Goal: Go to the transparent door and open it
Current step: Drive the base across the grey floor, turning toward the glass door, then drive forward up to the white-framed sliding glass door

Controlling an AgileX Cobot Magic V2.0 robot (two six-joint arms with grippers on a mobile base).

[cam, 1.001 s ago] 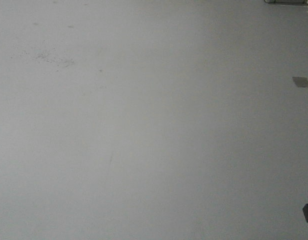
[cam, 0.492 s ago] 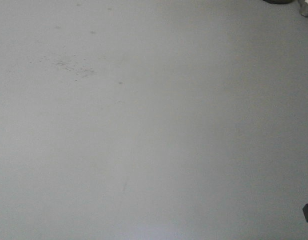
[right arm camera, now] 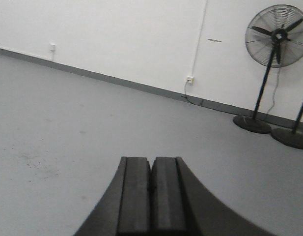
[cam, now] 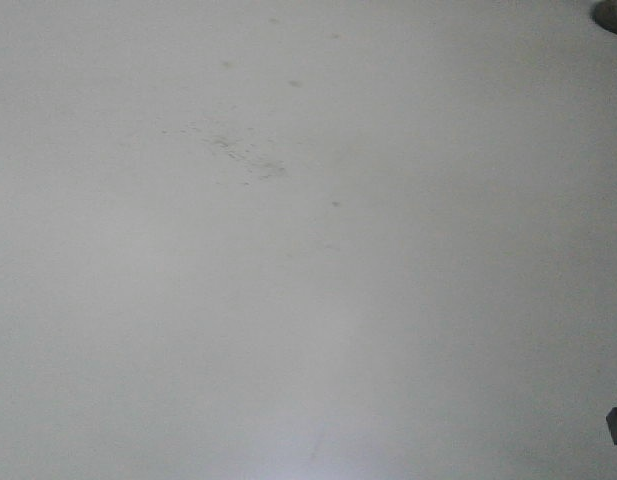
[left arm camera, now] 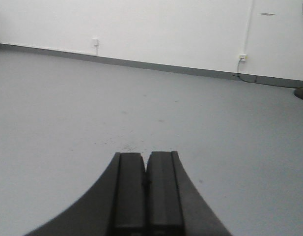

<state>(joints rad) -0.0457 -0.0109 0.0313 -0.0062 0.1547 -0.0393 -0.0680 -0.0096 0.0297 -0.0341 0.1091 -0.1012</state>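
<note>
Front view: I see open grey floor (cam: pixel 308 330), a patch of specks (cam: pixel 243 155).
Left wrist: left gripper (left arm camera: pixel 145 162) with fingers pressed together; clear floor up to the white wall (left arm camera: pixel 141 24).
Right wrist: right gripper (right arm camera: pixel 151 164) pressed together too; pedestal fan (right arm camera: pixel 276 34) stands at the right, by the wall.
Transparent door: I can't find it in any view.

Heads up, the transparent door isn't showing up in any of the three views right now, so I can't tell its look, state, pose or where it's sitting. The front view is only taking in plain grey floor (cam: pixel 308 330). The left wrist view is looking across that floor to a white wall (left arm camera: pixel 156 29) with a grey baseboard (left arm camera: pixel 166 67). The right wrist view is catching the same kind of wall, with a standing fan (right arm camera: pixel 276 35) in front of it.
</note>
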